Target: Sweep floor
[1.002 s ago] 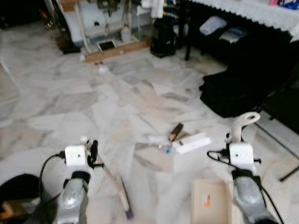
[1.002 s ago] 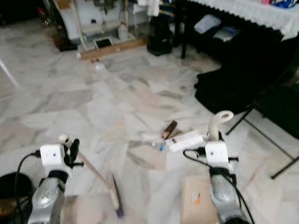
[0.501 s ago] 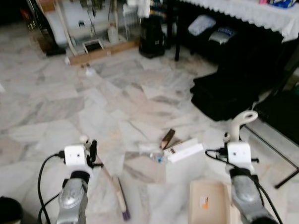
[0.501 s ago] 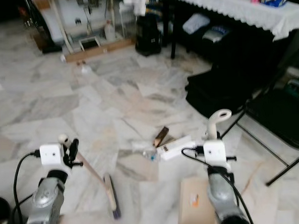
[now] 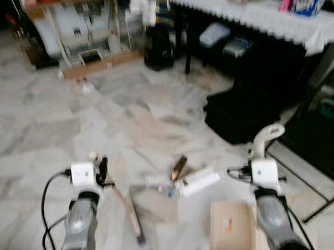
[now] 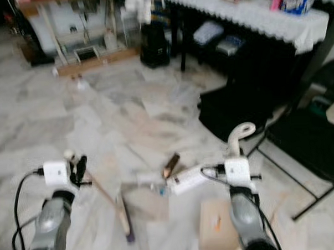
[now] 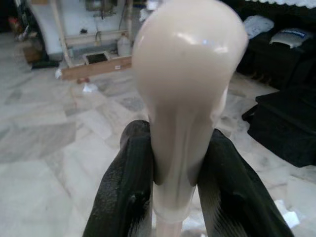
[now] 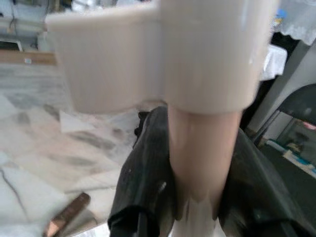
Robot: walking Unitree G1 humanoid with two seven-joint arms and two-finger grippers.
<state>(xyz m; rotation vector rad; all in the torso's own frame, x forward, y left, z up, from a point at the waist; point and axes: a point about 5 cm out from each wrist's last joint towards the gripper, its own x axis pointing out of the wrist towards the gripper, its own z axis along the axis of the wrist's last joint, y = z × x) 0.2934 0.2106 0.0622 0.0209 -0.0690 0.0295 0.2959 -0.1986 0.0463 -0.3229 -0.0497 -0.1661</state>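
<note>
Marble floor (image 5: 56, 124) runs pale and veined up to a low shelf unit and a table (image 6: 251, 13) with a lace cloth, dark bags stacked under it. Litter sits between the two arms: a brown stick (image 5: 178, 167), a white box (image 5: 198, 182) and some clear wrapping just beside them.

The left end effector (image 7: 173, 173) is clamped on the round top of the broom (image 5: 129, 209), whose handle slants down to the brush head on the floor to the right of that arm. The right end effector (image 8: 197, 192) grips the dustpan handle (image 5: 265, 137), with the pan (image 5: 231, 227) lying flat near the robot's feet.

To do this stroke well, I'd say the brush should come down behind the litter on its far side and draw it towards the pan's lip in short pulls, keeping the pan edge pressed to the floor so light scraps don't slide under.

Both head views are soft with blur, so finer dust can't be made out; the pan's near edge is cut off, and the wrapping's shape is unclear
</note>
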